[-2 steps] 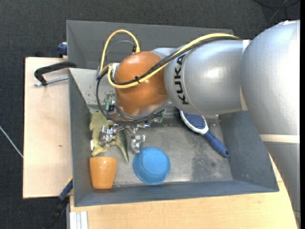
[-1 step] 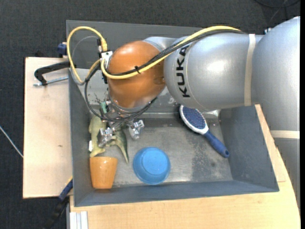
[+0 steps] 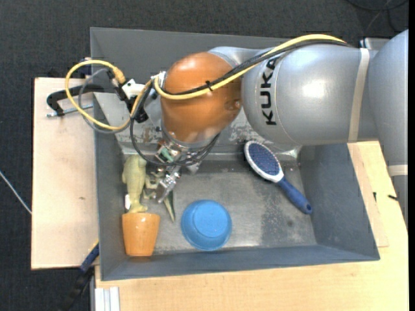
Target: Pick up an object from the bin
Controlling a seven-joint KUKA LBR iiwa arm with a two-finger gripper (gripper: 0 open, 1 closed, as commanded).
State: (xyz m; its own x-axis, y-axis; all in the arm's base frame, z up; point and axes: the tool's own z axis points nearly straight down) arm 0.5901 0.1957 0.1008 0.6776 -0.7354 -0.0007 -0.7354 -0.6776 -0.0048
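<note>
We see the pincer [image 3: 163,184] low in the left part of the bin [image 3: 337,193], under the arm's orange cover [image 3: 194,99]. We cannot tell whether it is apart, together or clamped on anything, because the wrist and cables hide much of it.

The nearest things are a pale yellow-green soft-looking thing [image 3: 135,177] lying along the left wall, just beside the pincer, and a slim dark green piece [image 3: 170,206] just toward the front edge from it. We judge one of these two to be the likely pick, but we cannot say which. An orange cup [image 3: 140,233] sits in the front left corner, a blue bowl [image 3: 206,224] near the front edge at the middle, and a blue hairbrush [image 3: 266,162] well apart toward the back right.

The main risk, as we judge it, is crowding. The pale thing lies against the wall, so a closing pincer may scrape the wall or only pinch an edge that slips free on lifting. The green piece is thin and could be pushed aside rather than caught. The cup lies on its side close enough to be bumped by a sideways move.
</note>
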